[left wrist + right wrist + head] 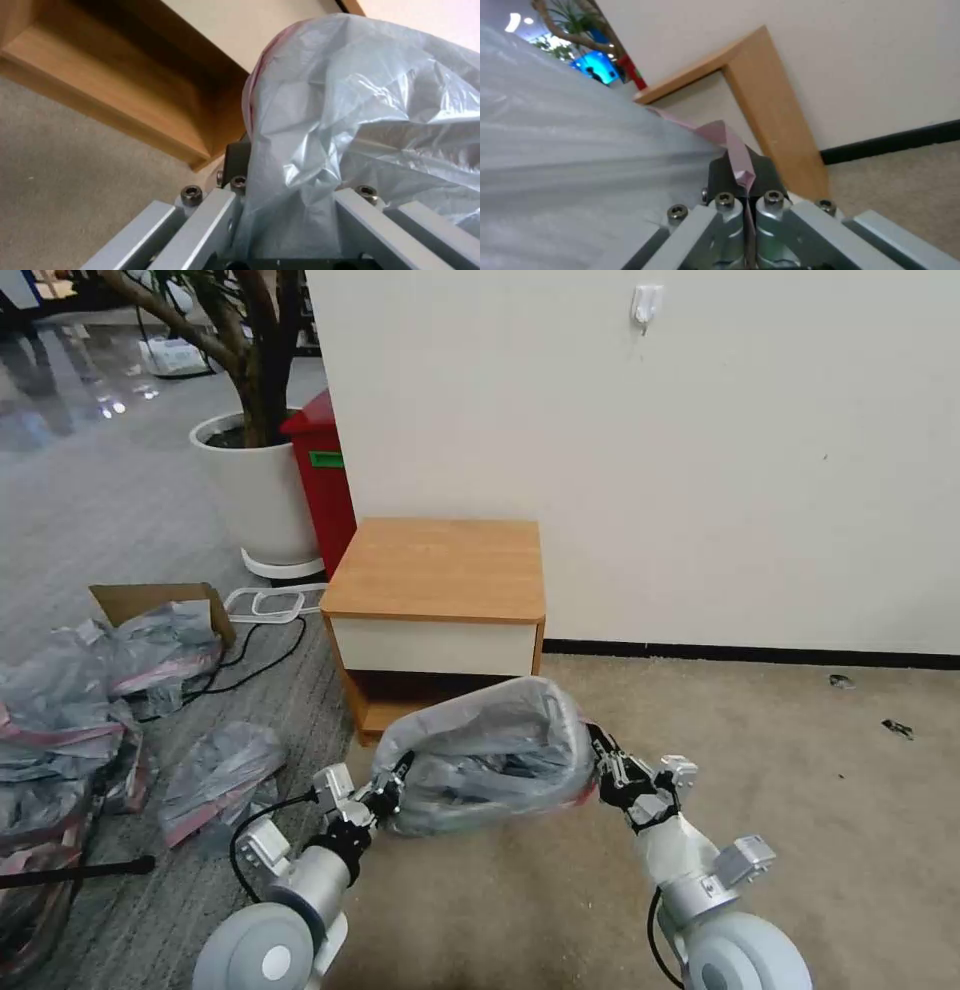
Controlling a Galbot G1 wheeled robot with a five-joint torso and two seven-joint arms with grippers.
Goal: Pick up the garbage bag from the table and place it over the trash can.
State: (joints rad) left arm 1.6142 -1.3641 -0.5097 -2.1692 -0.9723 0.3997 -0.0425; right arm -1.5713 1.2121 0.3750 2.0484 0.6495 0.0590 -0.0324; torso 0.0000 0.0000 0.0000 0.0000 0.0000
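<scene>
The garbage bag [480, 755], grey and crinkly with a pink-red rim band, hangs spread between my two grippers low in front of the table [435, 560], a light-wood nightstand. My right gripper [600, 762] is shut on the pink band [732, 148] at the bag's right end. At the bag's left end is my left gripper [392, 790]; in the left wrist view its fingers [235, 159] are nearly closed with the bag [360, 112] bunched between them. The trash can is hidden.
A heap of similar grey bags [60, 730] and a cardboard box [150, 600] lie on the floor to the left. A white plant pot [255, 495] and a red bin [325, 480] stand behind the nightstand. Beige carpet [800, 790] lies open to the right.
</scene>
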